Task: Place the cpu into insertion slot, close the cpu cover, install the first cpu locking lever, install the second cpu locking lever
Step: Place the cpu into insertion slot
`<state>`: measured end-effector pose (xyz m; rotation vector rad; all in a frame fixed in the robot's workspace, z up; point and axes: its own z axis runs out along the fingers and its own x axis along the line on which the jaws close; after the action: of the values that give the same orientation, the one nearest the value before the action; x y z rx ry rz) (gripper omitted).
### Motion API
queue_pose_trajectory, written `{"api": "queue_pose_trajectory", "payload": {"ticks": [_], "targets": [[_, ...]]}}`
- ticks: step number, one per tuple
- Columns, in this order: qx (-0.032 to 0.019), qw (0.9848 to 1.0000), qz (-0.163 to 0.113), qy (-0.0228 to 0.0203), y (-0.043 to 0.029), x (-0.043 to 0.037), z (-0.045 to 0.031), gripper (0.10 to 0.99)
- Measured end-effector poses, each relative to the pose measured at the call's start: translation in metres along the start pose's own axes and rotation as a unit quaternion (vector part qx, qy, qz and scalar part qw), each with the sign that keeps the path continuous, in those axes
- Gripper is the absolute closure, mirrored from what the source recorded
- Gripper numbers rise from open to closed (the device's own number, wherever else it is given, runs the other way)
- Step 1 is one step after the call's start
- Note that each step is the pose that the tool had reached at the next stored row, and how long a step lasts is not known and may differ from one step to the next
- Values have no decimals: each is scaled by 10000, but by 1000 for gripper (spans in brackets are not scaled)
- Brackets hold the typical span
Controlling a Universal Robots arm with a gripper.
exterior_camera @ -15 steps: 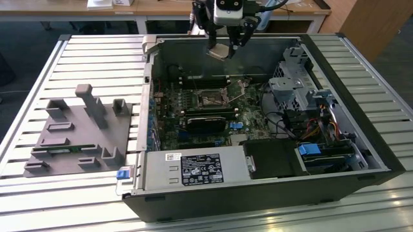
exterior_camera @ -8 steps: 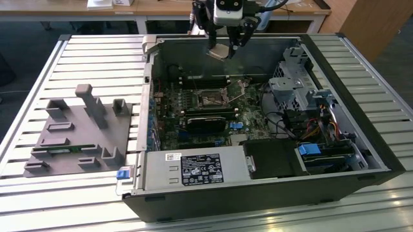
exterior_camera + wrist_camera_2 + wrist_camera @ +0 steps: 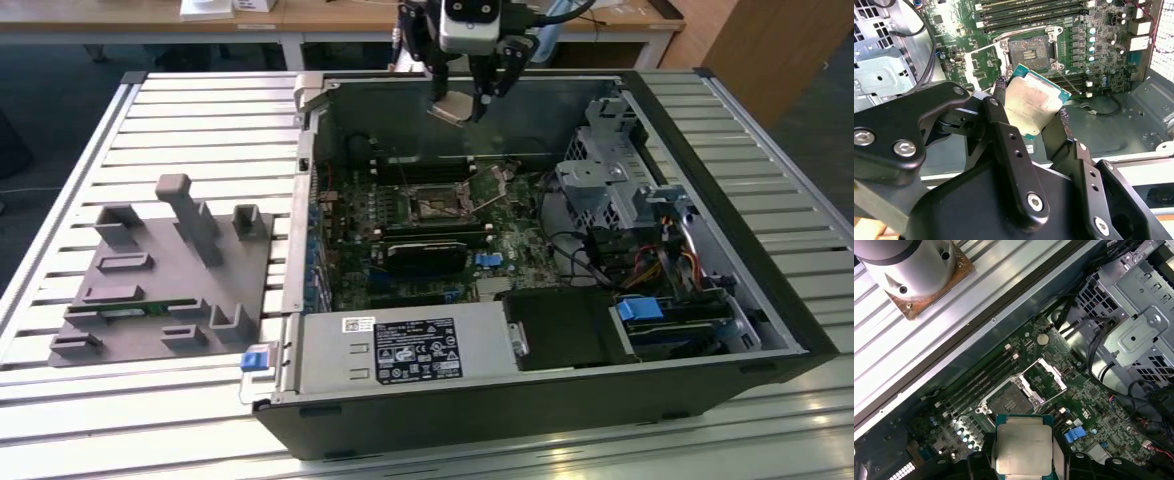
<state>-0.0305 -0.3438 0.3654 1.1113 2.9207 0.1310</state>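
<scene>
— Pincer point(image 3: 467, 100) first: what is it doing?
— Clenched on the cpu point(image 3: 451, 107), its black fingers point(image 3: 999, 95) pressing two opposite edges. In the exterior view it hangs over the far end of the open computer case point(image 3: 534, 420), well above the socket and touching nothing.
— Which step is that?
— The first, I'd say: the chip is in the air, not seated. The insertion slot point(image 3: 1006, 402) lies bare below, square and black, with a dark centre and a thin metal rim. The cpu cover point(image 3: 1058, 374) stands swung up beside it, a thin metal frame with a square window.
— And the levers?
— One thin wire locking lever point(image 3: 1074, 82) juts out beside the socket in the second wrist view. It looks unlatched to me.
— What does the placing call for?
— Squareness, mostly. The cpu sits tilted in the exterior view, so it wants levelling and lining up corner to corner over the socket. After that, a gentle, straight descent, because a skewed drop could harm the contacts.
— Describe the chip.
— Flat and square, with a pale, dull silvery lid, faintly smudged. Its green base shows as a narrow border in both wrist views. It is hard, smooth and thin-edged, so the pincer has only the rims to hold.
— Surroundings?
— Long black memory slots point(image 3: 979, 380) run beside the socket. The case rests on a ribbed metal counter point(image 3: 200, 130), near a grey moulded fixture point(image 3: 160, 290).
</scene>
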Motion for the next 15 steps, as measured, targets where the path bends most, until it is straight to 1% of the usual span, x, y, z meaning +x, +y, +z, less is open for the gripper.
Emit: {"api": "queue_pose_trajectory", "payload": {"ticks": [2,4,7,9,11,15], "targets": [[-3,9999,167,-14,0,0,1,549],[-5,9994,342,-29,0,0,3,549],[-9,9981,614,-51,0,0,5,549],[-12,9968,795,-67,0,0,7,549],[-15,9952,973,-82,0,0,9,549],[-21,9913,1312,-110,-1,0,15,549]]}}
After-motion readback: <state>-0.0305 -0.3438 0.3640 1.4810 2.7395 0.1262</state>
